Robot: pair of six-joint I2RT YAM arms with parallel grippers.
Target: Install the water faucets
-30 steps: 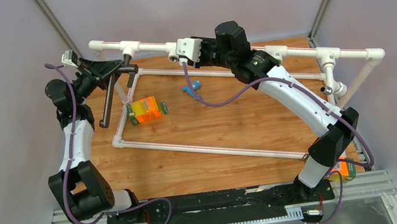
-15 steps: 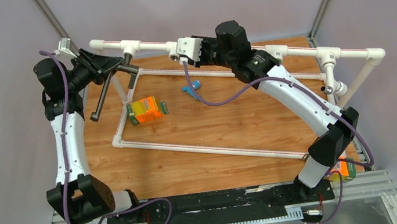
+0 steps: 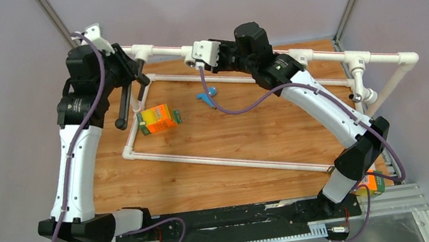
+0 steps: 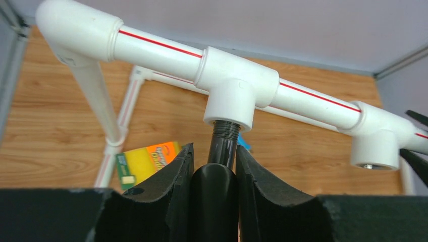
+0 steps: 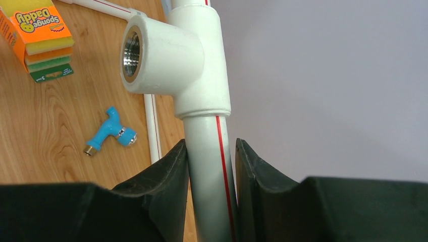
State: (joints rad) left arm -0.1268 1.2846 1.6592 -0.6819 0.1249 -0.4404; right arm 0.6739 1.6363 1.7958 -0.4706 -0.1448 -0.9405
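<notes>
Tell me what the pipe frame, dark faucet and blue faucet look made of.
The pipe frame looks like smooth white plastic, likely PVC, with moulded collars; its socket holds a metal threaded insert. The dark faucet is glossy with cut threads: plastic or coated metal, unclear. The blue faucet looks matte plastic with metallic ends.

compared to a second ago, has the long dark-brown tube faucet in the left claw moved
Yes. The long dark-brown L-shaped tube faucet has turned, its threaded end now at the white plastic tee socket.
</notes>
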